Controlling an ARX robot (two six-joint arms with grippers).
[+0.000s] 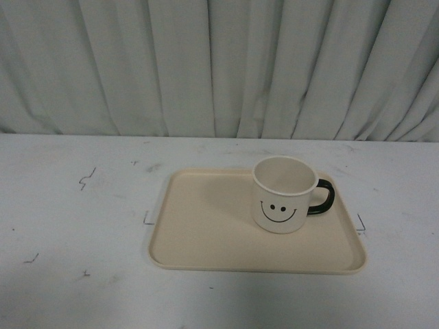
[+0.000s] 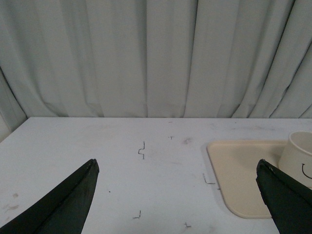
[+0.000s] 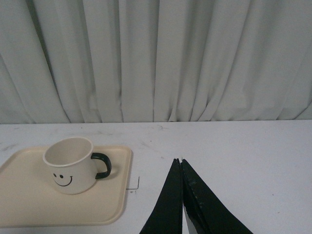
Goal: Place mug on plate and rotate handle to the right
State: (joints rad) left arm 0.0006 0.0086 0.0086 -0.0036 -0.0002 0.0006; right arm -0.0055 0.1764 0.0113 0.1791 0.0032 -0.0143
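Note:
The cream-white mug (image 1: 282, 195) stands upright on the right part of the beige plate (image 1: 206, 233), smiley face toward the camera. Its black handle (image 1: 322, 197) points to the right. The mug (image 3: 68, 165), handle (image 3: 103, 165) and plate (image 3: 29, 209) also show in the right wrist view. In the left wrist view only the mug's edge (image 2: 298, 158) and a corner of the plate (image 2: 239, 180) show. My left gripper (image 2: 176, 168) is open and empty over bare table, left of the plate. My right gripper (image 3: 179, 161) is shut and empty, to the right of the plate. Neither arm shows in the front view.
The white table (image 1: 75, 240) carries small black marks (image 1: 86, 179) left of the plate. A pleated grey curtain (image 1: 219, 68) hangs behind the table's far edge.

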